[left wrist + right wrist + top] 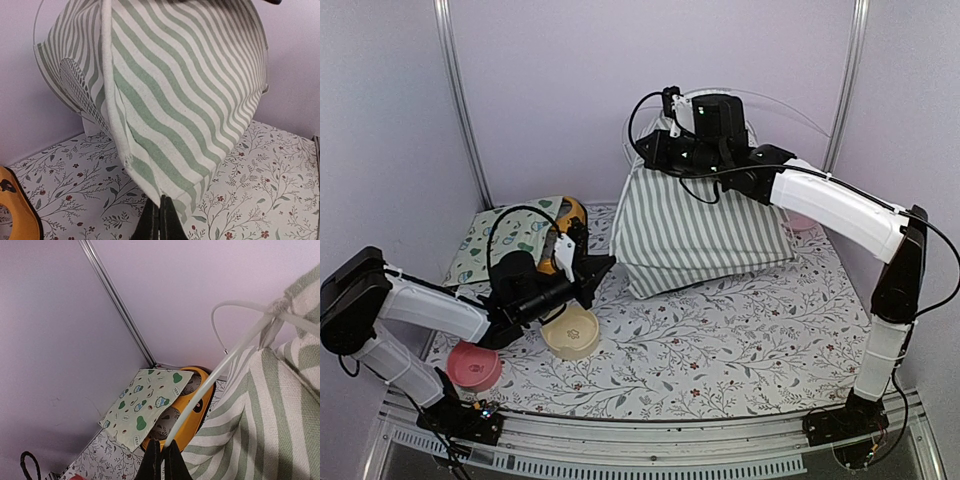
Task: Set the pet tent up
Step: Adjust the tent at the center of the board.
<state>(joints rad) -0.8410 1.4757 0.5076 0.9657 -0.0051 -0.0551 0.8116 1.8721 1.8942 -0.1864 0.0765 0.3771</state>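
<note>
**Both grippers clenched at the pet tent, one high and one low**

The right gripper [162, 449] is clamped on a thin white pole [210, 383]. The pole rises from between its fingertips to a knotted tie at the tent's peak. In the overhead view this arm reaches across to the top of the pet tent [700, 225], which stands at the back of the table near the rear wall.

The left gripper [160, 207] has its fingers pressed together, right at the tent's lower left corner. The stitched hem comes down to meet the fingertips. Whether any fabric is pinched between them cannot be told.

The tent is a bulging body of grey-green and white striped cloth. A seam runs down its near edge, and a sheer mesh panel [75, 87] sits on the left-hand side in the left wrist view. A white pole loop arcs above its top.

To the left of the tent, a cream mat [145, 405] printed with teal and green shapes lies tilted over an orange object [197, 410]. Any lettering on the printed shapes is too small to read.
</note>
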